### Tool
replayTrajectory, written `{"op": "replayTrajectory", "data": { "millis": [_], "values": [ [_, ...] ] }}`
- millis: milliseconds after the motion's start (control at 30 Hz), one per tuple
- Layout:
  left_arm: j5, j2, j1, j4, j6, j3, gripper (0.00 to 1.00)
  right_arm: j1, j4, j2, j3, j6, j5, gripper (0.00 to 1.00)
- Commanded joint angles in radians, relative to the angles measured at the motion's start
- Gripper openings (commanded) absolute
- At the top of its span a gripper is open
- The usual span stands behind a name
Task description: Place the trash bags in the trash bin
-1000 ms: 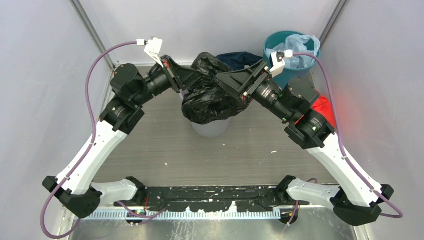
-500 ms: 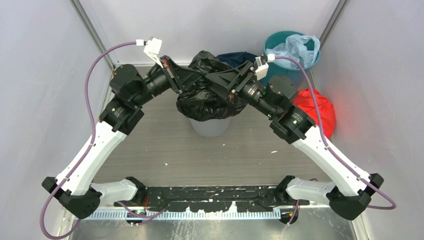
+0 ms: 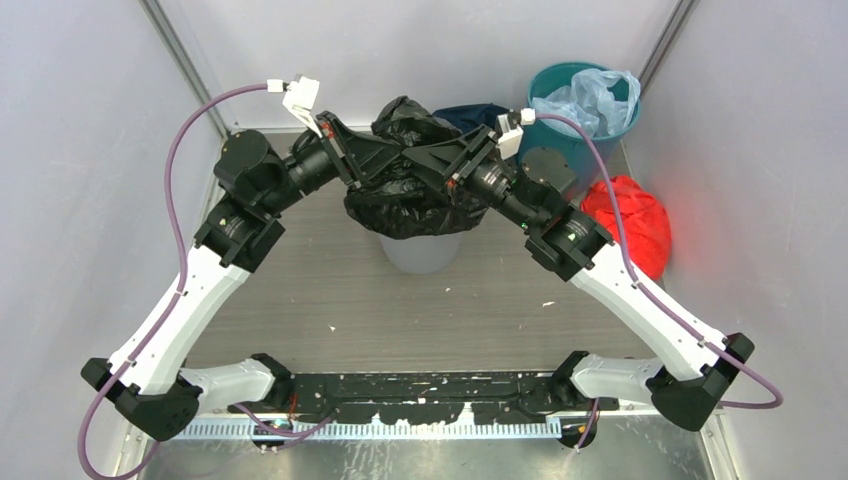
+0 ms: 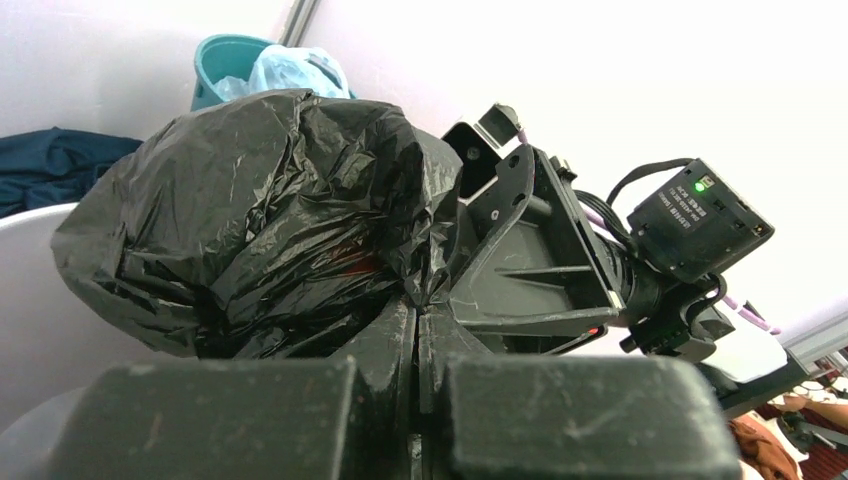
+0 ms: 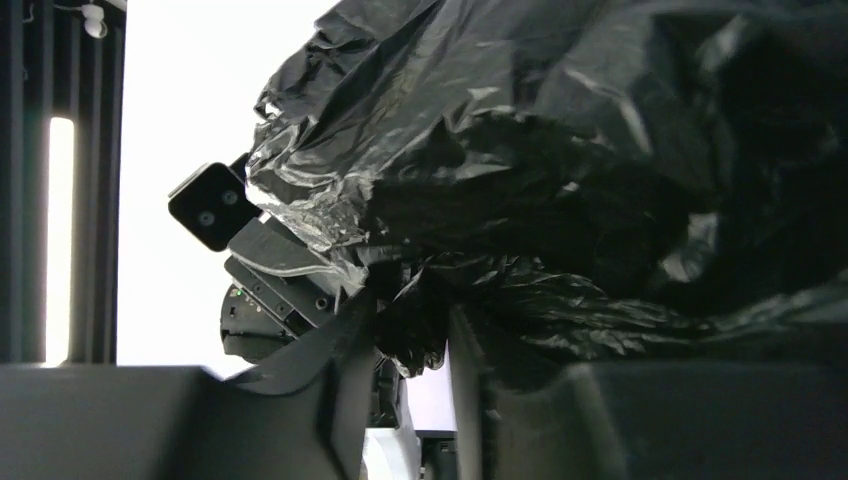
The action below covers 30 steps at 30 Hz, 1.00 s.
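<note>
The black trash bag (image 3: 405, 190) hangs crumpled over the mouth of the light grey trash bin (image 3: 422, 256), covering its rim. My left gripper (image 3: 392, 158) reaches in from the left; in the left wrist view its jaws (image 4: 417, 308) are shut on a pinch of the bag (image 4: 260, 210). My right gripper (image 3: 418, 156) comes in from the right, tip to tip with the left. In the right wrist view it (image 5: 412, 320) stands open with a wad of the bag (image 5: 520, 170) hanging between its fingers, a strip of light still showing beside the wad.
A teal bin (image 3: 545, 75) holding a pale blue plastic bag (image 3: 590, 95) stands at the back right. A red cloth bundle (image 3: 630, 222) lies beside the right arm, and a dark blue cloth (image 3: 470, 117) lies behind the bag. White walls close in on both sides.
My right arm has shifted slightly left, uncovering more of the red bundle, and its gripper has moved closer to the left gripper. The bag has bunched up and shifted slightly left.
</note>
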<state>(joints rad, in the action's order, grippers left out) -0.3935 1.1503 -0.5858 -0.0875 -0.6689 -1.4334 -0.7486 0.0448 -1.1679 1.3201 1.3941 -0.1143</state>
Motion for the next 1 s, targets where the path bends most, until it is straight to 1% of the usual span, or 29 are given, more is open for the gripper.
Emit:
{"op": "replayTrajectory", "data": {
  "millis": [0, 33, 100, 200, 300, 500, 733, 867, 967],
  "values": [
    [-0.027, -0.027, 0.005, 0.049, 0.009, -0.007, 0.00, -0.001, -0.060, -0.013, 0.006, 0.011, -0.022, 0.29],
    [-0.028, -0.026, 0.005, 0.048, 0.008, -0.009, 0.00, 0.000, -0.060, -0.013, 0.002, 0.010, -0.026, 0.23],
    [-0.028, -0.024, 0.005, 0.040, 0.010, -0.019, 0.00, 0.000, -0.056, -0.005, -0.003, 0.005, -0.032, 0.17],
    [-0.024, -0.016, 0.005, 0.021, 0.019, -0.043, 0.00, 0.000, -0.001, 0.026, -0.001, -0.030, -0.037, 0.11],
    [-0.017, -0.005, 0.007, -0.003, 0.031, -0.076, 0.00, -0.001, 0.074, 0.078, 0.010, -0.080, -0.038, 0.11],
    [-0.015, 0.035, 0.028, -0.056, 0.045, -0.159, 0.00, 0.000, 0.283, 0.177, 0.078, -0.221, -0.058, 0.11],
    [-0.022, 0.078, 0.103, -0.129, 0.059, -0.275, 0.00, -0.001, 0.546, 0.273, 0.124, -0.405, -0.063, 0.11],
    [-0.035, 0.092, 0.156, -0.158, 0.059, -0.322, 0.00, 0.000, 0.674, 0.357, 0.130, -0.508, 0.027, 0.10],
    [-0.049, 0.094, 0.197, -0.160, 0.048, -0.335, 0.00, -0.001, 0.750, 0.423, 0.151, -0.562, 0.162, 0.10]
  ]
}}
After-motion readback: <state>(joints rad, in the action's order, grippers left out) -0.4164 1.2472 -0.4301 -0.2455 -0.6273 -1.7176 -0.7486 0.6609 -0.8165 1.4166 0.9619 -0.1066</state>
